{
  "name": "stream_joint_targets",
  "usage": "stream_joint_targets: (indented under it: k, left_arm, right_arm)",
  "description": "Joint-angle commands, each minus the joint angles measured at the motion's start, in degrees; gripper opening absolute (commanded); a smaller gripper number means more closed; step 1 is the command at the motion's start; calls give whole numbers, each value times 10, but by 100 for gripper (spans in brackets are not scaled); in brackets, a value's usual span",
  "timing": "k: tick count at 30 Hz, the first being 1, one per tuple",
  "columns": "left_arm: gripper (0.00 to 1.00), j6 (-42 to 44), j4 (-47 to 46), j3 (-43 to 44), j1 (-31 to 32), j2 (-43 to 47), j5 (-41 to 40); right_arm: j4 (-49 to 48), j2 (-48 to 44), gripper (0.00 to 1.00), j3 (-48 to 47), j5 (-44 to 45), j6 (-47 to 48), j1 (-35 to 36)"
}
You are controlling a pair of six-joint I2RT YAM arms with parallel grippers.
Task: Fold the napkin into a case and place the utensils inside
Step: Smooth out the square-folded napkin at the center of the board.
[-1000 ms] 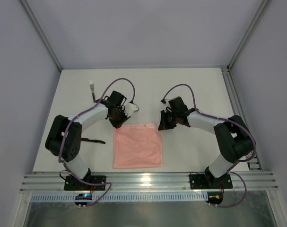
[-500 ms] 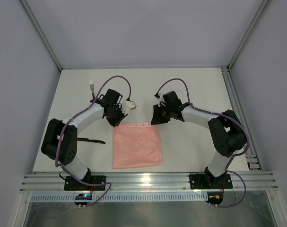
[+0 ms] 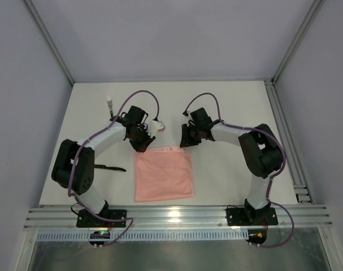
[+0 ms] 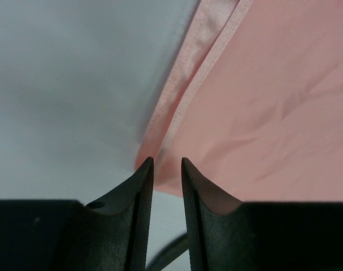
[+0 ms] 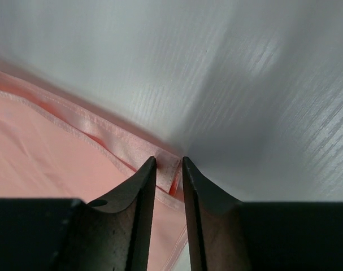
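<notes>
The napkin might slip: left tool and right tool, narrowly parted, empty, reached only its far corners.

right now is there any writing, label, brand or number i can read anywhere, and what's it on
No readable text in any view.
The napkin is plain pink, and the table, left gripper and right gripper show no lettering.
</notes>
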State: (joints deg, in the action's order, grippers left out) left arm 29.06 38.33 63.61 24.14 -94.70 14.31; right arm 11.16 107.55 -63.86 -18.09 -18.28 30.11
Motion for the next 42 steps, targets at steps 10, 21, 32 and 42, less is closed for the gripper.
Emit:
stream_joint_targets:
  k: [10, 21, 32, 42]
  left_arm:
    - [29, 14, -23, 27, 21, -48, -40]
    - [23, 22, 3, 31, 21, -56, -34]
    - [0, 22, 13, 10, 13, -9, -31]
    - [0, 29, 24, -12, -41, 6, 15]
  right_arm:
    - [-9, 9, 20, 7, 8, 3, 1]
    - [-18, 8, 15, 14, 6, -2, 1]
    - [-21, 13, 4, 19, 17, -8, 1]
    - [-18, 17, 4, 23, 25, -6, 0]
